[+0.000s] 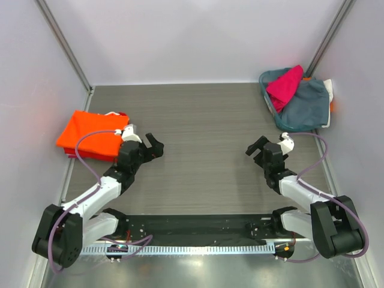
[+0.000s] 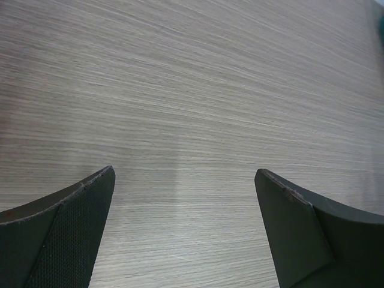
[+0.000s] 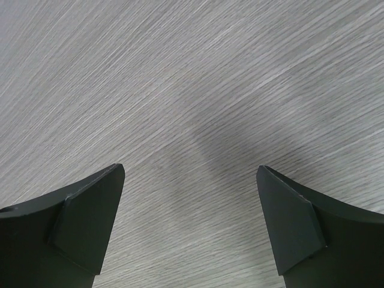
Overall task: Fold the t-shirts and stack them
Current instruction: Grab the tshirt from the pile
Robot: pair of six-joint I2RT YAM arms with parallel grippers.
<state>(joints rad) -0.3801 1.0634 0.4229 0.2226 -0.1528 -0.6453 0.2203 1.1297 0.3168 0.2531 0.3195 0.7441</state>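
A bright orange t-shirt (image 1: 91, 134), folded to a rectangle, lies at the left edge of the table. A magenta-pink t-shirt (image 1: 284, 86) and a grey-blue t-shirt (image 1: 307, 105) are heaped in and over the teal basket (image 1: 267, 95) at the back right. My left gripper (image 1: 153, 146) is open and empty, just right of the orange shirt. My right gripper (image 1: 257, 148) is open and empty, well in front of the basket. Both wrist views show only bare tabletop between the open fingers (image 2: 72, 228) (image 3: 78, 222).
The grey wood-grain table (image 1: 204, 126) is walled by pale panels on the left, back and right. A black rail with a white toothed strip (image 1: 198, 231) runs along the near edge between the arm bases.
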